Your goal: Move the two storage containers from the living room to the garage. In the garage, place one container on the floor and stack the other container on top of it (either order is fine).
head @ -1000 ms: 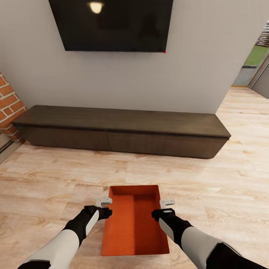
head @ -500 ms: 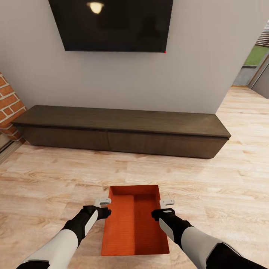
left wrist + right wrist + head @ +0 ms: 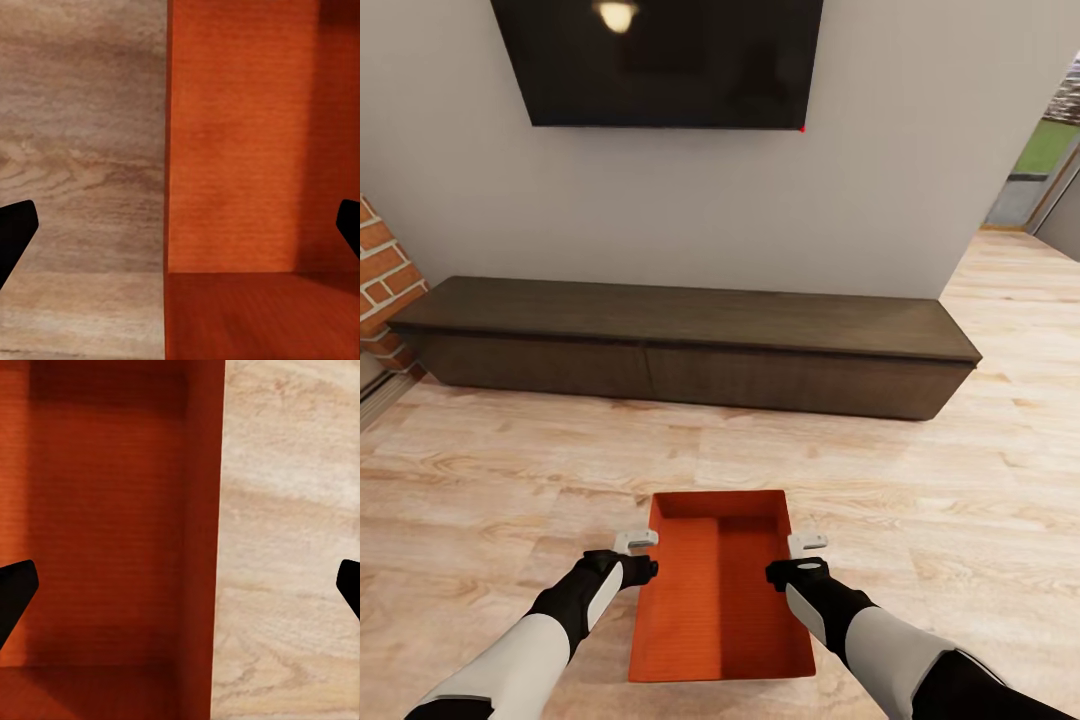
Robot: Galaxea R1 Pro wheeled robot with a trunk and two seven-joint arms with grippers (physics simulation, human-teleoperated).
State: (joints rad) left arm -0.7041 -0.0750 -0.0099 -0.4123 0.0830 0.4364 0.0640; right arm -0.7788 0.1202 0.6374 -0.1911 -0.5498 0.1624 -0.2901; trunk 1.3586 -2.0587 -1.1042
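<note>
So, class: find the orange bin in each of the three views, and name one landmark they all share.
Head view: bin low in the middle, between both grippers.
Left wrist view: bin over the right half.
Right wrist view: bin over the left part.
Shared landmark: the wood floor along the bin's side.

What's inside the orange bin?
Nothing: the bin's bare orange bottom shows in the head view. The near wall's inner face is hidden from that view.
</note>
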